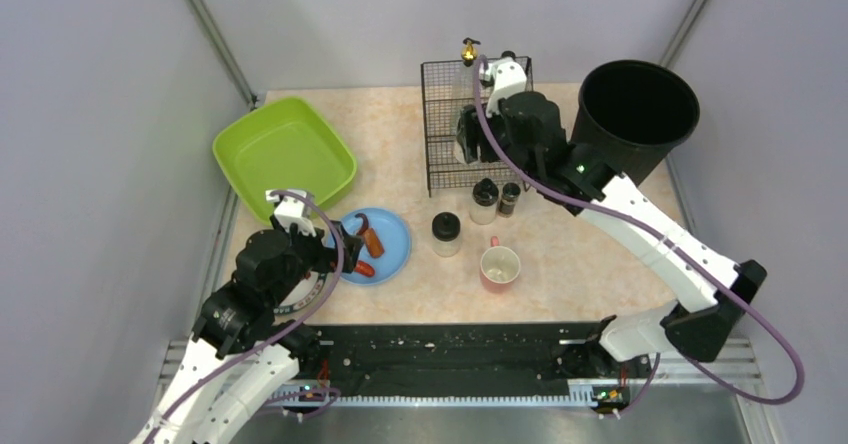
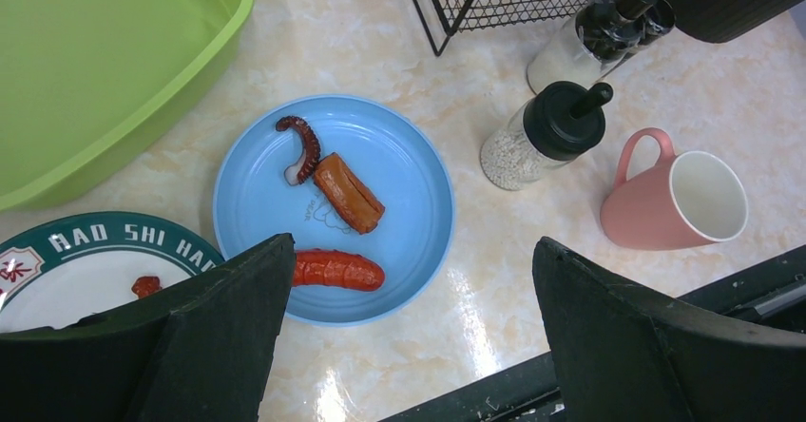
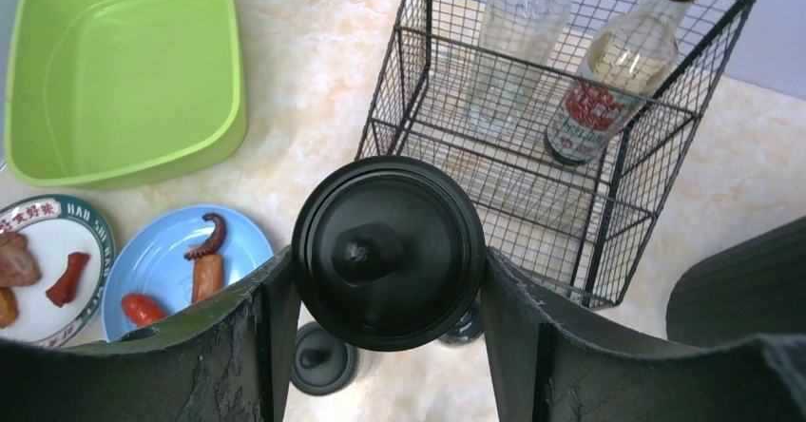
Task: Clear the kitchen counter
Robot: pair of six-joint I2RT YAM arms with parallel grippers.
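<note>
The counter [image 1: 560, 264] spreads beneath both arms. I see a wire rack [image 1: 445, 164] with two bottles [image 3: 518, 42] at twelve o'clock, a bin [image 1: 640, 149] at two, a tub [image 1: 285, 154] at ten. Left gripper [image 2: 411, 260] gapes above the sausage plate [image 2: 257, 203]; right gripper [image 3: 385, 279] clamps a black-lidded jar [image 3: 388, 241].

On the tabletop [image 1: 570, 264], the tub [image 1: 285, 154] sits far left, the wire rack [image 1: 450, 154] far centre with two bottles [image 3: 518, 47] in it, the bin [image 1: 637, 109] far right. A plate [image 1: 396, 244] lies before the tub; three jars [image 1: 446, 234] stand before the rack, the mug [image 1: 500, 266] nearer me. My right tool [image 3: 385, 284] holds a fourth jar [image 3: 388, 241] up near the rack's front.
</note>
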